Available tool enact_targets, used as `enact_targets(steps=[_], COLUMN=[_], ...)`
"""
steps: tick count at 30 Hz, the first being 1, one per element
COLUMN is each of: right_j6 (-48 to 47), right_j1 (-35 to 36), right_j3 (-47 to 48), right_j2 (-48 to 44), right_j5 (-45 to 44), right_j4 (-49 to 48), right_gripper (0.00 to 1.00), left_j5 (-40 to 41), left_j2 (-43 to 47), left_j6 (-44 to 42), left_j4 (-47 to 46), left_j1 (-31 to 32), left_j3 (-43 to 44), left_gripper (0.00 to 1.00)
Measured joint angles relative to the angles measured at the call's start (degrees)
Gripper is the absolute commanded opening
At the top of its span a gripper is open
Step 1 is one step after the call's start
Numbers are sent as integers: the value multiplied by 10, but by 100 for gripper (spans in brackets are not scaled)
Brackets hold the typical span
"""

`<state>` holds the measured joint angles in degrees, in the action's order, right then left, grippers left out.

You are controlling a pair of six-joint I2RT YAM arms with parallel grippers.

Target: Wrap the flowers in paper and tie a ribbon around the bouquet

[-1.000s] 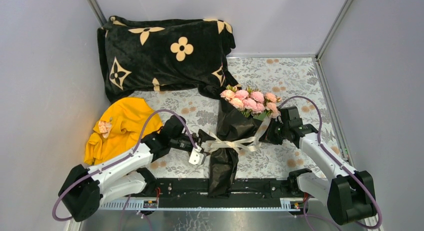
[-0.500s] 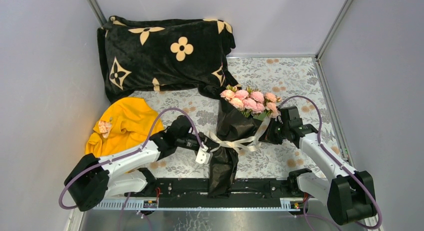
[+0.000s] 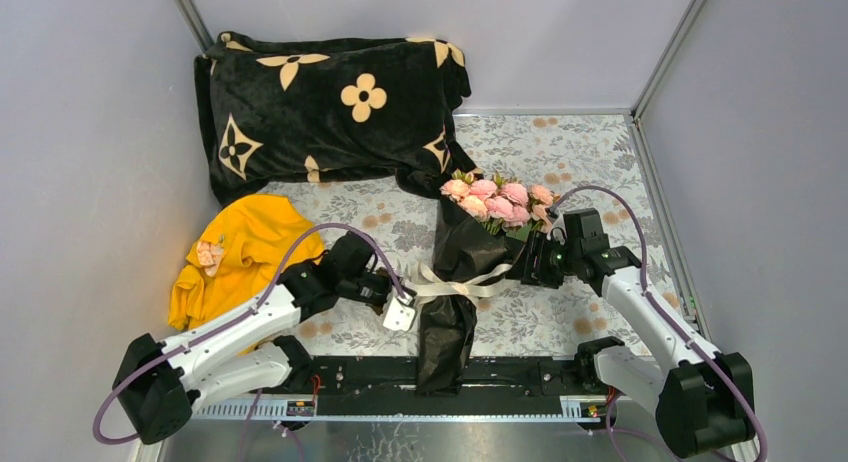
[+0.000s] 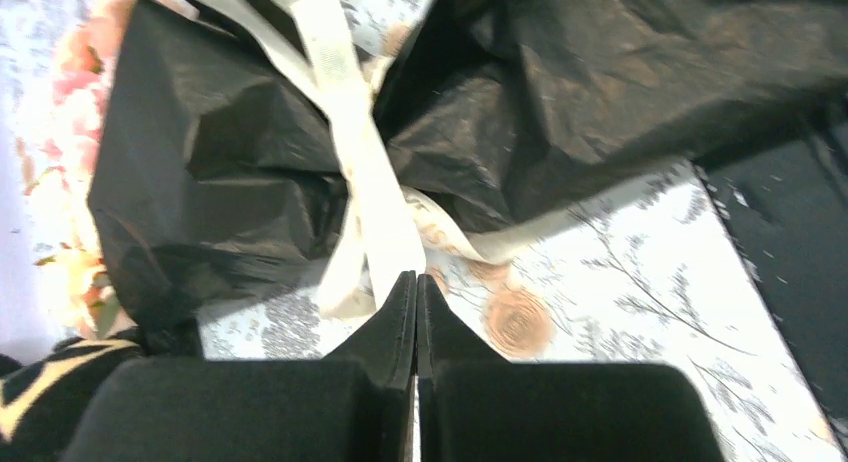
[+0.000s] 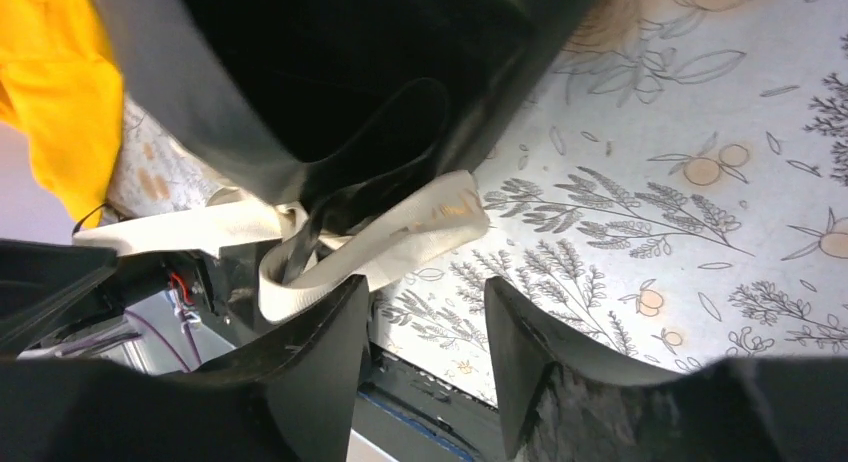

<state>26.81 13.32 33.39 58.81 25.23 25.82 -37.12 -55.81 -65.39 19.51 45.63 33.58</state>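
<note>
**Cream ribbon at the waist — tying is the step in hand**

Wrapping looks done. The bouquet [image 3: 452, 272] lies on the flowered tablecloth [image 3: 570, 152] with its pink flowers [image 3: 497, 200] pointing to the far side. The black paper [image 3: 465, 247] is gathered into a cone whose tail runs over the dark rail [image 3: 530, 374] at the near edge. The ribbon [image 4: 375, 197] crosses the cone's narrow waist, with an end trailing out on each side.

The left gripper [image 4: 415, 282] sits just left of the waist, its fingers pressed flat together. The ribbon's tail runs right up to their tips, but whether any of it is nipped between them I cannot tell. The right gripper [image 5: 425, 287] is beside the cone's right flank, fingers standing apart with nothing between them — a loop of ribbon lies just past one fingertip.

In my judgement the tie is loose, not finished. The next move calls for the right fingers to close on that near loop. Both ends then need drawing outward evenly, so the crinkly paper cinches without the bouquet sliding.
</note>
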Motion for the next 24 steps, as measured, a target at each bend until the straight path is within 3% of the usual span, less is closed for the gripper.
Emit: enact_targets(steps=[6,10,24], right_j6=[-15,-15,65], right_j1=[0,0,26], right_j3=[9,9,-52], right_j2=[-35,-49,-109], right_j5=[39,47,76], right_j4=[11,23,-35], right_gripper=[72,74,78], left_j5=[23,48,63], left_j2=[7,-7,-41], left_j6=[-68,-123,-218], left_j4=[180,277,362], left_j1=[0,0,14], left_j3=[22,21,-9], left_gripper=[0,0,0])
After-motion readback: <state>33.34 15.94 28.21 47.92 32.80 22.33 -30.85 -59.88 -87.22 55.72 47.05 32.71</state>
